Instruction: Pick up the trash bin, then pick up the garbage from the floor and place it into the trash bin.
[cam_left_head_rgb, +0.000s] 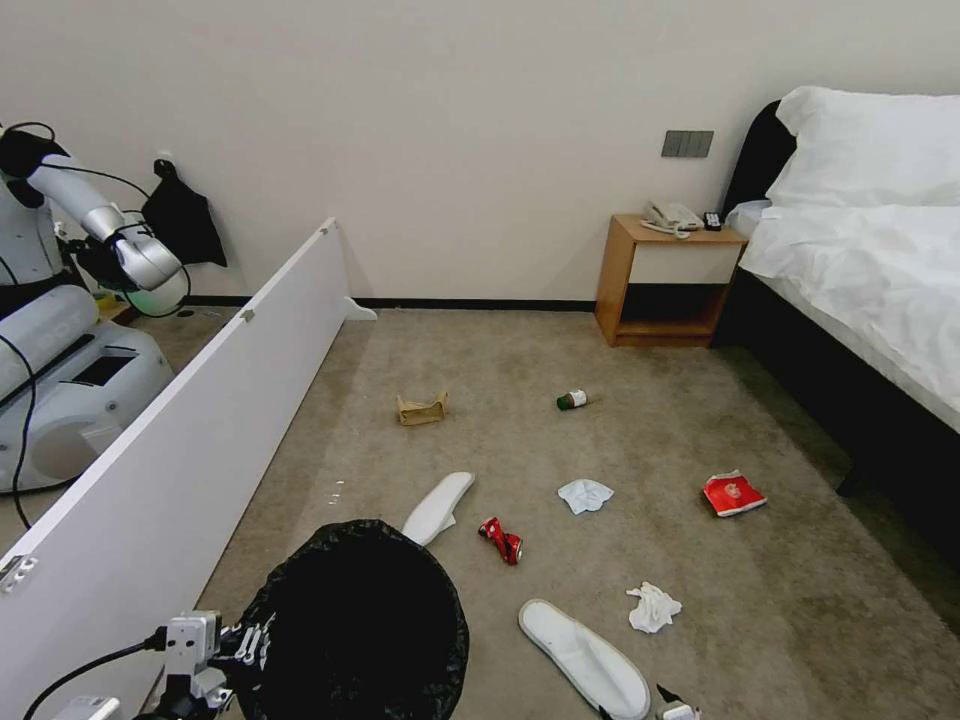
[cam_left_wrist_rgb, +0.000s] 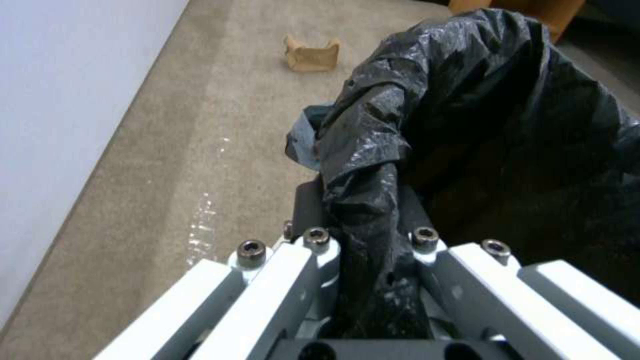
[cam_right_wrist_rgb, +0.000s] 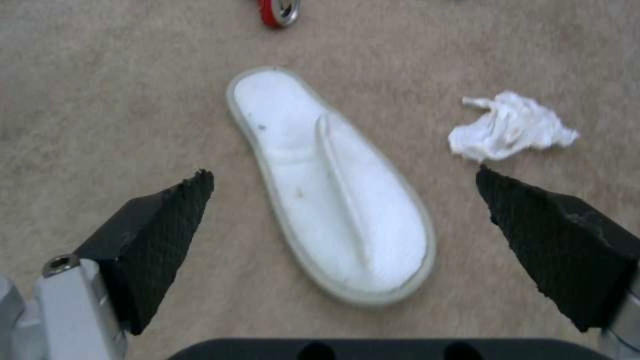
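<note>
1. Currently the left end effector (cam_left_wrist_rgb: 370, 235) is clamped on the black-bag-lined rim of the trash bin (cam_left_head_rgb: 355, 625), holding it at the lower left of the head view, above the carpet (cam_left_head_rgb: 620, 520).
2. The right end effector (cam_right_wrist_rgb: 343, 200) hangs with fingers spread wide above a white slipper (cam_right_wrist_rgb: 333, 185); a crumpled tissue (cam_right_wrist_rgb: 510, 125) lies just beside that slipper.
3. Also on the carpet: a second slipper (cam_left_head_rgb: 437, 507), a red can (cam_left_head_rgb: 502, 541), another tissue (cam_left_head_rgb: 585, 494), a red packet (cam_left_head_rgb: 732, 494), a brown paper bag (cam_left_head_rgb: 421, 409), a small bottle (cam_left_head_rgb: 572, 400)
</note>
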